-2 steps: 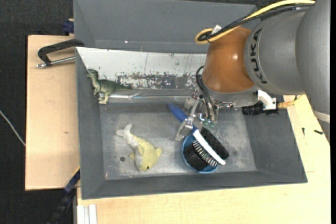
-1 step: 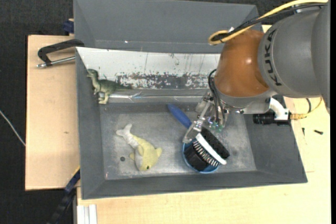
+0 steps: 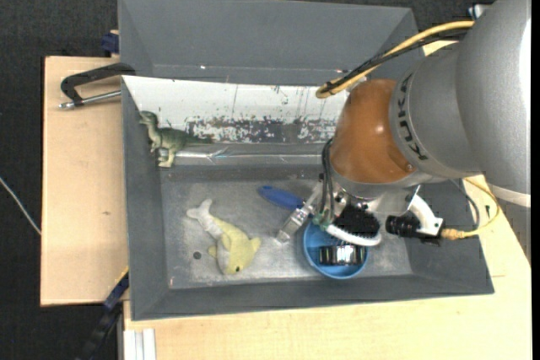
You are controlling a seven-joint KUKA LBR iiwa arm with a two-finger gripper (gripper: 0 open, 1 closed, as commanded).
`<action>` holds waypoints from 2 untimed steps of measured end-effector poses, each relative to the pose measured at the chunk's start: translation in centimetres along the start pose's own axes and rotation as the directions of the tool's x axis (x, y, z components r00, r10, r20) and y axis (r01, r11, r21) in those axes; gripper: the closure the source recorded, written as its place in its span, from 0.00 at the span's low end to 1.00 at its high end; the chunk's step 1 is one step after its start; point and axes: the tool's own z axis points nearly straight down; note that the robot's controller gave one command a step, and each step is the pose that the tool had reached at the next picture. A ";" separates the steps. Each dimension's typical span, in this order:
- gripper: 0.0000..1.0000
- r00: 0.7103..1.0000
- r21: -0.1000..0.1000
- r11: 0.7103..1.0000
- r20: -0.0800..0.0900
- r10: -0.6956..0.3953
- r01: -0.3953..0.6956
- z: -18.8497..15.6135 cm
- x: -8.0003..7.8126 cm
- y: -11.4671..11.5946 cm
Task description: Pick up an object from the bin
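Directly beneath the tool, a round blue dish; tool's opening indiscernible.

**Gripper recorded over a blue dish at the lower right of the bin floor.**
The arm is seen entering from the right, with its orange cover directly above the gripper. The dish is partly hidden by the gripper. A blue stick and a clear piece are noted just left of the dish. A yellow and white plush is found further left, well apart. A green dinosaur is noted upright in the back left corner.
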 end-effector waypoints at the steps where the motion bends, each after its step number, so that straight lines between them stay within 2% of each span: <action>1: 0.00 1.000 0.005 1.000 0.001 -0.003 0.003 -0.1 0.0 0.2; 2: 1.00 1.000 0.005 1.000 -0.008 -0.004 0.004 -0.4 0.2 0.4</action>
